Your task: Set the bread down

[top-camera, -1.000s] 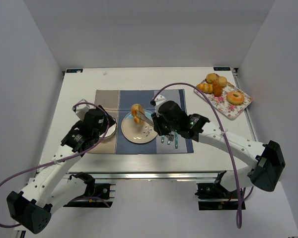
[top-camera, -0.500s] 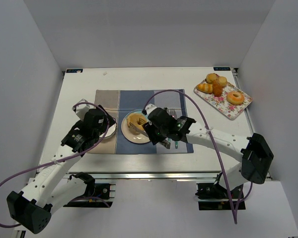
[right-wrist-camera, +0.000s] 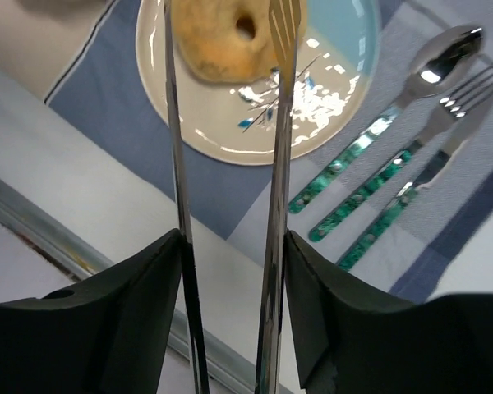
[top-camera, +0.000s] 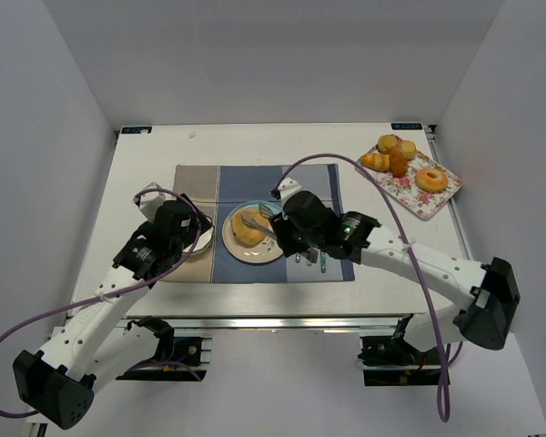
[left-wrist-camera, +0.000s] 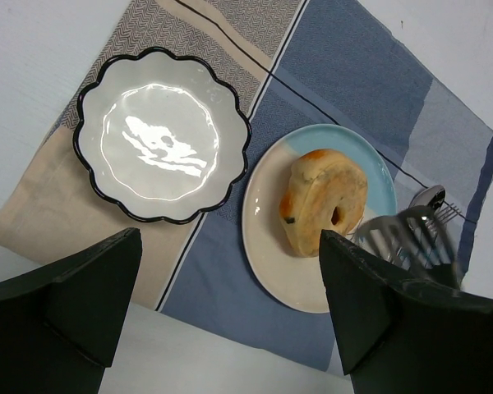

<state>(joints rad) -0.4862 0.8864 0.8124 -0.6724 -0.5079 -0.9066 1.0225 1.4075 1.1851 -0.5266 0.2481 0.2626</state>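
The bread (top-camera: 246,229), a golden ring-shaped roll, lies on the round blue-and-cream plate (top-camera: 257,253); it also shows in the left wrist view (left-wrist-camera: 324,199) and at the top of the right wrist view (right-wrist-camera: 222,41). My right gripper (top-camera: 296,229) is shut on metal tongs (right-wrist-camera: 278,156). The tong arms stand apart, their tips over the bread (top-camera: 257,220) and not gripping it. My left gripper (left-wrist-camera: 230,238) is open and empty, above the mat between a scalloped white bowl (left-wrist-camera: 160,139) and the plate (left-wrist-camera: 267,246).
A spoon (right-wrist-camera: 394,107), a fork and a knife with green handles lie right of the plate on the striped placemat (top-camera: 255,182). A floral tray (top-camera: 437,202) with several pastries stands at the back right. The table's near edge runs just in front of the mat.
The right gripper lowered the bread from above the plate onto it. The tongs have opened and let it go, then drawn back a little. The left arm has not moved.
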